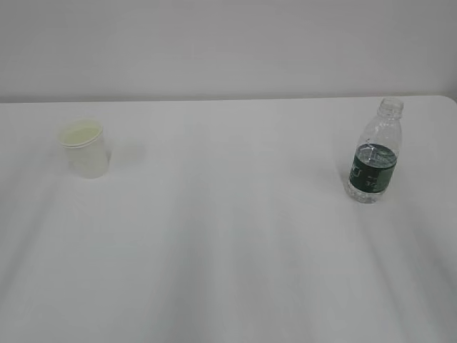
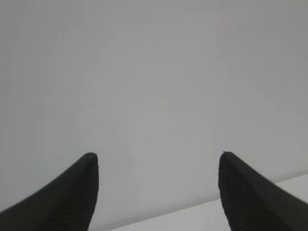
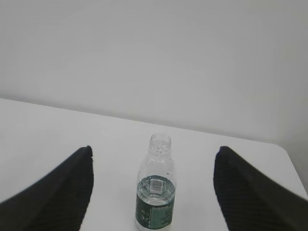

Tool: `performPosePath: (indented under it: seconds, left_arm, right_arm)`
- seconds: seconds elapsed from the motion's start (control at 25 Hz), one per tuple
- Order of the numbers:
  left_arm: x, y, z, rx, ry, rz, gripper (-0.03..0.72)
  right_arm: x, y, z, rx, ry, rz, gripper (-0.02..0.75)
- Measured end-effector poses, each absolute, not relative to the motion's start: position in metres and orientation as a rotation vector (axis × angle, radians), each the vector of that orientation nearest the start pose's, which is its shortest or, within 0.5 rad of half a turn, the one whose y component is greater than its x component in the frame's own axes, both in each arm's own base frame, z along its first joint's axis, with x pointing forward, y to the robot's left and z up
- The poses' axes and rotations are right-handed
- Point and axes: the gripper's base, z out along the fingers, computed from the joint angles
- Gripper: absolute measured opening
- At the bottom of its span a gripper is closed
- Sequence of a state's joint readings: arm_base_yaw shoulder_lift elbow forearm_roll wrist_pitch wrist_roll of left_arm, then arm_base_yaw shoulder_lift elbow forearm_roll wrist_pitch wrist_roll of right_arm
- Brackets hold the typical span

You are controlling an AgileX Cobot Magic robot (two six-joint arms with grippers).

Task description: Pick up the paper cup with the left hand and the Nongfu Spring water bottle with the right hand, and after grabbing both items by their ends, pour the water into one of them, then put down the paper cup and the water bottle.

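I saw both end effectors gaping, empty — right end effector (image 3: pixel 153 192) framed the green-labelled water bottle (image 3: pixel 155 192), print unreadable; left end effector (image 2: pixel 159 192) missed the paper cup (image 1: pixel 84 148) standing far left on the desk (image 1: pixel 228 250).

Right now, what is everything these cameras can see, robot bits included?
paper cup: one, white with a pale yellowish inside, upright on the left of the table.
water bottle: one, clear plastic with a dark green label, no cap, upright on the right, partly filled with water.
table: one, white, under both.
wall: pale grey, behind the table.
left gripper: one, black fingers spread open, nothing between them; facing mostly wall.
right gripper: one, black fingers spread open, bottle framed between them but farther off, not touched.
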State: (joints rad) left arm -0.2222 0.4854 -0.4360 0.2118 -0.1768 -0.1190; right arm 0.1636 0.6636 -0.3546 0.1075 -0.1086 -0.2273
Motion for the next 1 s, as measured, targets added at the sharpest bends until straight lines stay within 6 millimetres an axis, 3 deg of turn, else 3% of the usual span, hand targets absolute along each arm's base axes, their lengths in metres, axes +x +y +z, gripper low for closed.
performPosePath:
  seconds: [0.64, 1.0]
  left_arm:
    - [0.038, -0.002, 0.348, 0.157, 1.466, -0.078, 0.557]
    - [0.026, 0.000, 0.337, 0.167, 1.672, -0.084, 0.539]
  right_arm:
    - [0.106, 0.019, 0.284, -0.297, 1.722, 0.011, 0.594]
    - [0.089, 0.016, 0.293, -0.368, 1.755, -0.046, 0.593]
